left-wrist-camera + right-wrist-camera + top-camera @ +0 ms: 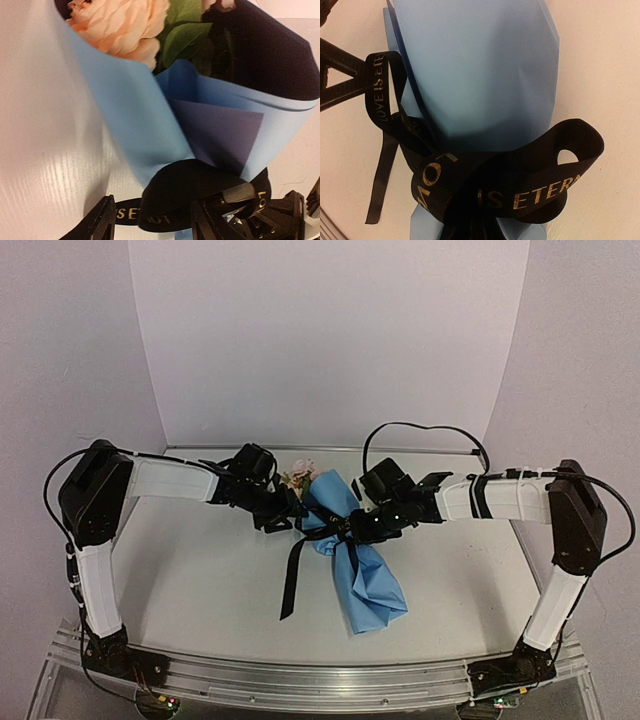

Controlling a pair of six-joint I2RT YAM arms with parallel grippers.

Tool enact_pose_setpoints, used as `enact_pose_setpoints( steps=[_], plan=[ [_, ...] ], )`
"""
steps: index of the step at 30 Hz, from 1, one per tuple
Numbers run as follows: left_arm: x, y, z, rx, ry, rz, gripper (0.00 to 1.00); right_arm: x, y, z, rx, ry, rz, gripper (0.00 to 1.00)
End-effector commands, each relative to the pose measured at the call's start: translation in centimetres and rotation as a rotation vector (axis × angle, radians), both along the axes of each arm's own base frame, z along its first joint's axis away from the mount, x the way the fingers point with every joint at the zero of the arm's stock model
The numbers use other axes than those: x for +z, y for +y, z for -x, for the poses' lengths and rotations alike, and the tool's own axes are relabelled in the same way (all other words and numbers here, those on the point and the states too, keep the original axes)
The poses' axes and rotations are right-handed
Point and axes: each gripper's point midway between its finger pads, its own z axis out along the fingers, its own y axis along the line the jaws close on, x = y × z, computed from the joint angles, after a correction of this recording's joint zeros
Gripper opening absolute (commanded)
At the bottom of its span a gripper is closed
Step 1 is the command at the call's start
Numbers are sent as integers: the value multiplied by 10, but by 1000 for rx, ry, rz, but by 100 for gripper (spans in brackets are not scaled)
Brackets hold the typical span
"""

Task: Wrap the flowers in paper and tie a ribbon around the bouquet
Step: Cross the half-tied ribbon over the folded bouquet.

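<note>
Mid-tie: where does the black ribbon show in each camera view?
Top external: ribbon centre, tied round the light blue paper, tails trailing toward the near edge.
Left wrist: ribbon bottom centre, below the paper's overlap.
Right wrist: ribbon across the lower half, gold lettering showing.
Shared landmark: the light blue paper.
</note>
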Motion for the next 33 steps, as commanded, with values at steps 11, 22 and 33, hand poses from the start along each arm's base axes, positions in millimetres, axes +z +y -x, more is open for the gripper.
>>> enact_pose_setpoints(
  steps=[11, 22, 33],
  plan=[
    [12, -13, 13, 44, 23, 62, 52, 20, 6, -8, -5, -53, -13, 0],
    [8, -26, 8, 39, 29, 107, 39, 17, 4, -8, -11, -49, -8, 0],
    [25, -5, -4, 31, -71, 5, 0, 20, -8, -2, -26, -58, 5, 0]
  ],
)
